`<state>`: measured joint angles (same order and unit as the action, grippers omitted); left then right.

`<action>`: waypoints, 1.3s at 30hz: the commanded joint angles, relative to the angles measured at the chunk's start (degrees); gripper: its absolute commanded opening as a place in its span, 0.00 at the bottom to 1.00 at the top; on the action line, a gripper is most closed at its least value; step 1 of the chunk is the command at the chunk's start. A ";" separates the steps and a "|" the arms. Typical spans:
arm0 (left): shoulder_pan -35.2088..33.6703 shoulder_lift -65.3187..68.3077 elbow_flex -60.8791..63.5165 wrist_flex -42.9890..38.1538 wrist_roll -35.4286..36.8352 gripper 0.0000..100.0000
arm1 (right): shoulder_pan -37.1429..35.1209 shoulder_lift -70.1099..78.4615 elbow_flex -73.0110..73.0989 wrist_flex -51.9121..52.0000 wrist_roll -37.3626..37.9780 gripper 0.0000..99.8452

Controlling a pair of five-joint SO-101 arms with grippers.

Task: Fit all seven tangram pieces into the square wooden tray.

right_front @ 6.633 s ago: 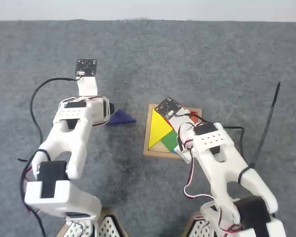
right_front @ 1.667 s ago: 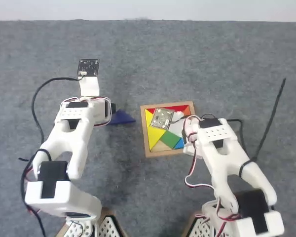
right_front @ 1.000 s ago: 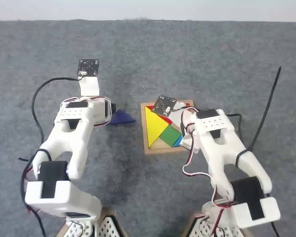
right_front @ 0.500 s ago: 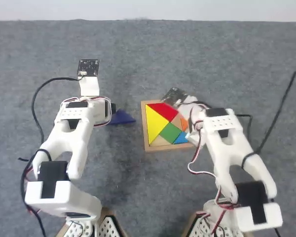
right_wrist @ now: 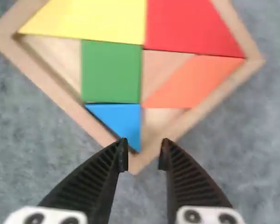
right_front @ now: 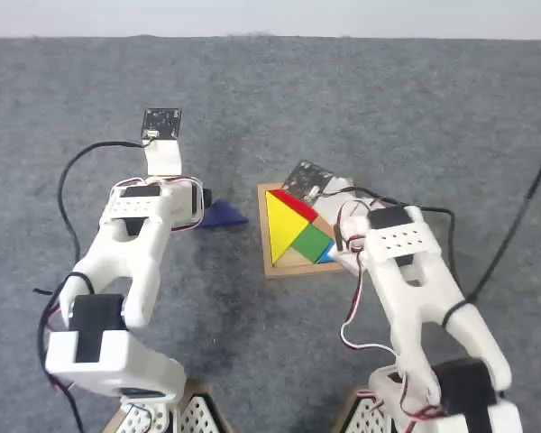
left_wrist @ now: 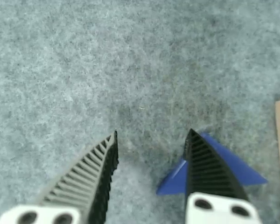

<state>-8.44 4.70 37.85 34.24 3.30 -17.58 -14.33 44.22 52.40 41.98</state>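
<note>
Wooden tray (right_wrist: pixel 51 85) has one corner between the parted right pincer (right_wrist: pixel 143 148)

quick headcount: two robot arms, the left arm (right_front: pixel 131 248) and the right arm (right_front: pixel 415 280), so two grippers as well, left gripper (left_wrist: pixel 153 135) and right gripper (right_wrist: pixel 143 143). one square wooden tray (right_wrist: pixel 60 91). six tangram pieces that i can count: four triangles (yellow triangle (right_wrist: pixel 93 21), red triangle (right_wrist: pixel 186 28), light blue triangle (right_wrist: pixel 121 121), dark blue triangle (right_front: pixel 221 215)), one green square (right_wrist: pixel 111 71) and one orange parallelogram (right_wrist: pixel 191 79). five of the six sit in the tray, one lies out on the carpet (right_front: pixel 388 108).
</note>
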 commanded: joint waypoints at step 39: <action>0.35 -0.26 -2.42 0.70 -0.53 0.22 | -1.36 8.75 -0.62 -5.32 -5.54 0.01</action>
<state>-8.44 4.70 37.85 34.24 3.30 -17.93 -1.14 38.15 50.37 36.53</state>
